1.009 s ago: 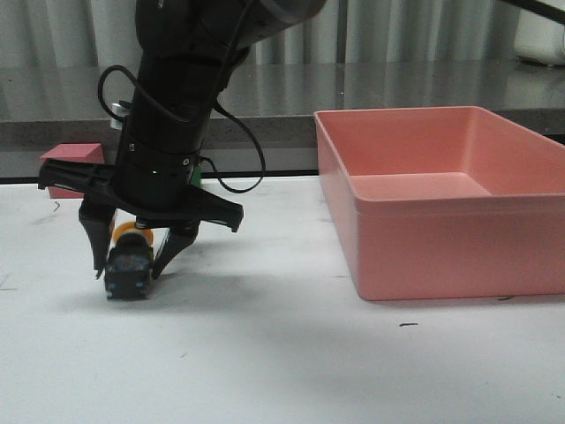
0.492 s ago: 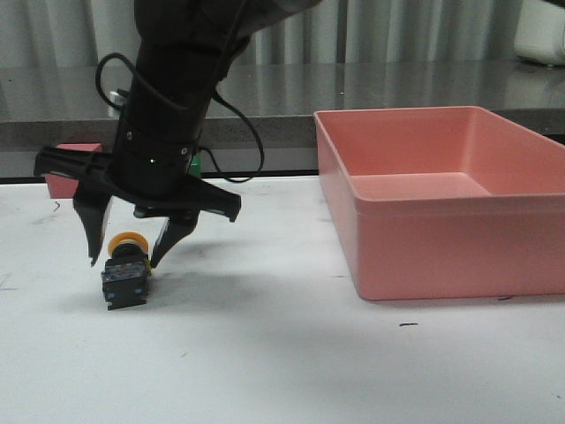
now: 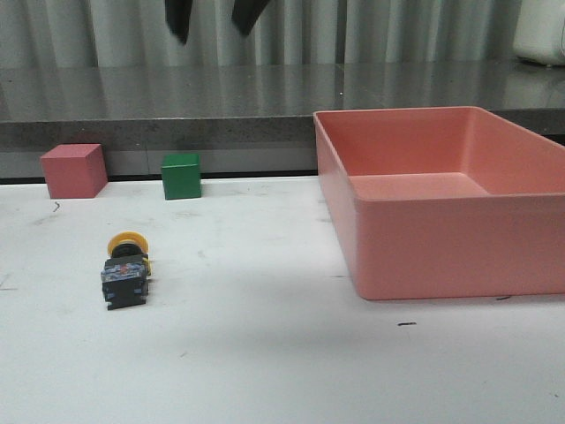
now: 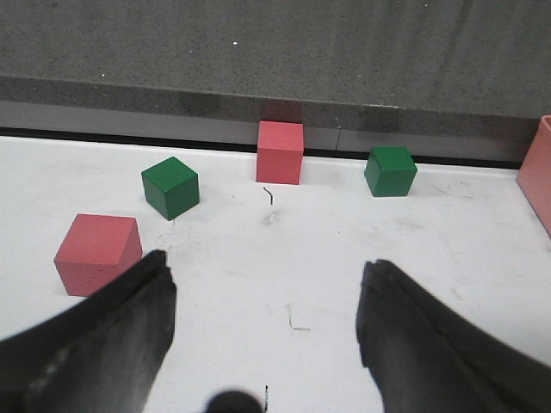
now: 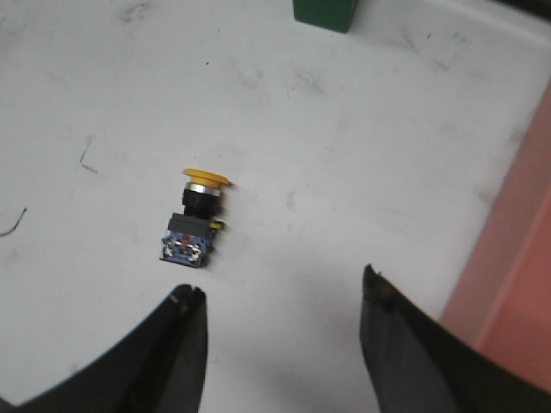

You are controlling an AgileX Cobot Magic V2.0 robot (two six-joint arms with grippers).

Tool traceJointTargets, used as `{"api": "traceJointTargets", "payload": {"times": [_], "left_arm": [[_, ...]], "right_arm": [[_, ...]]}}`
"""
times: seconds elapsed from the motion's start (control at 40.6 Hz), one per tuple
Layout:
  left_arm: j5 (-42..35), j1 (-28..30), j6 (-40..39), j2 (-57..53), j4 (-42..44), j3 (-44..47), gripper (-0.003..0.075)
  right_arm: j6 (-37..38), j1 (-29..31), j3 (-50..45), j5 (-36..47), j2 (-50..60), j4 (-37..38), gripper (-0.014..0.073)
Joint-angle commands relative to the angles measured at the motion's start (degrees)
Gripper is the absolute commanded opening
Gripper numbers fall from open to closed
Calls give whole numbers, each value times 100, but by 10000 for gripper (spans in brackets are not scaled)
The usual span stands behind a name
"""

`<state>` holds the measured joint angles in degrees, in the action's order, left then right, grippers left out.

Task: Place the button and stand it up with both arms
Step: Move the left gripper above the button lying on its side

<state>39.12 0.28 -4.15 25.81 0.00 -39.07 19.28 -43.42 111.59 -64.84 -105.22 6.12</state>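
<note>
The button (image 3: 126,272) lies on its side on the white table (image 3: 265,353), yellow cap toward 12 o'clock and bluish base toward 6 o'clock in the front view, untouched; the pink cube (image 3: 73,170) sits at its 11 o'clock, the green cube (image 3: 181,176) at 1 o'clock, the pink bin (image 3: 441,203) well apart at 3 o'clock; the right gripper (image 5: 284,344) hangs above the button, jaws spread wide, holding nothing; the left gripper (image 4: 267,335) likewise gapes, empty
</note>
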Motion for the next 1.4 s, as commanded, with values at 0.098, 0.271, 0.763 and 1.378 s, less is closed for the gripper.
{"api": "traceJointTargets", "payload": {"times": [0.098,0.271,0.763,1.378], "left_arm": [[-410,-45,-12,75,-45,-192,439],[-399,-45,-12,75,-45,-192,438],[-399,-45,-12,75,-45,-182,439],[-317,-740,211,141,0,-110,459]], "right_arm": [[-1285,330,-1573,593,1909,91,426],[-2324,637,-3505,1525,3568,-612,426],[-2736,2141,-5795,1732,5923,-1687,423],[-2761,2141,-5809,1974,5984,-2025,423]]}}
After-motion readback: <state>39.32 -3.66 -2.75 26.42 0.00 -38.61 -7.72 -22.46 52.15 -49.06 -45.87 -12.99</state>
